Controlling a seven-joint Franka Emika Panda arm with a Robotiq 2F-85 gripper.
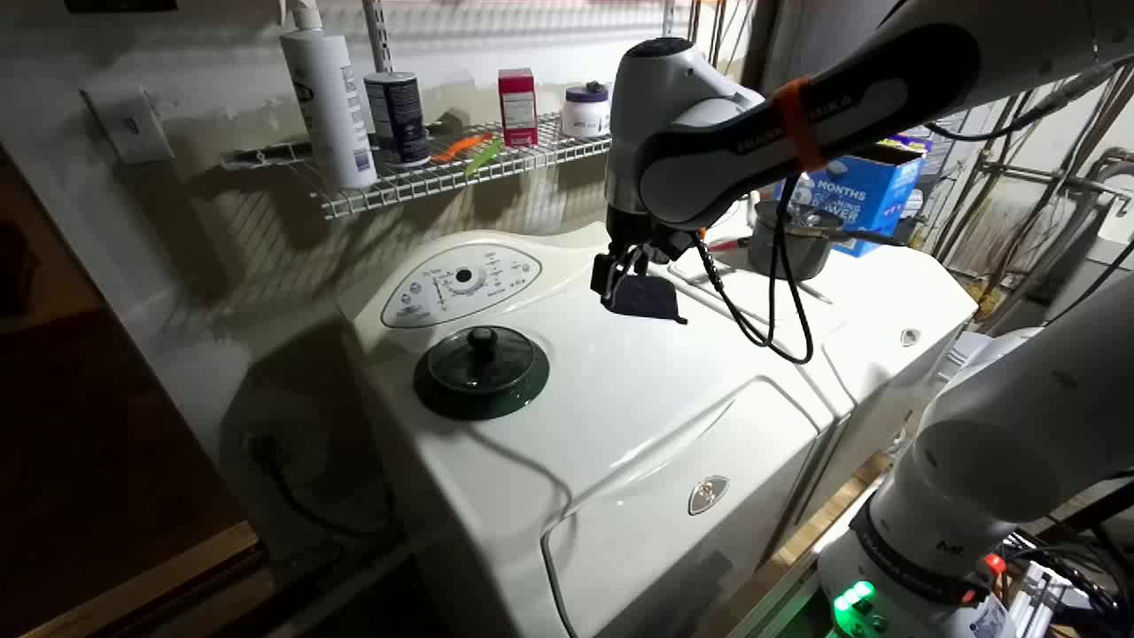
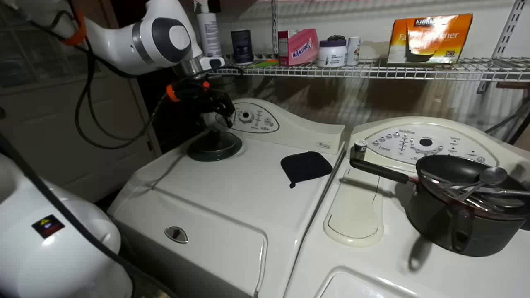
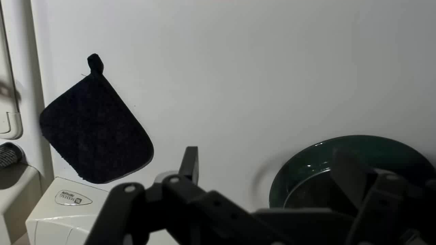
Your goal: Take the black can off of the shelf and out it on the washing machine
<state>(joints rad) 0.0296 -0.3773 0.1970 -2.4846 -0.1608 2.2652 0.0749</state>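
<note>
The black can (image 1: 399, 124) stands upright on the white wire shelf (image 1: 425, 188), beside a tall white bottle. It also shows in an exterior view (image 2: 242, 46), on the left part of the shelf (image 2: 364, 73). The glossy white washing machine (image 1: 611, 381) stands below the shelf; its top also shows in an exterior view (image 2: 232, 178) and fills much of the wrist view (image 3: 235, 85). My gripper (image 1: 627, 273) hangs above the machine top, lower than the shelf and apart from the can. In the wrist view the gripper (image 3: 269, 168) has its fingers spread with nothing between them. The can is out of the wrist view.
A dark green lid (image 1: 483, 372) with a knob and a black pot holder (image 2: 306, 166) lie on the washing machine. A white bottle (image 1: 330, 106), a red box (image 1: 517, 108) and a purple-lidded jar (image 1: 586, 113) stand on the shelf. Pots (image 2: 468, 219) sit on the neighbouring appliance.
</note>
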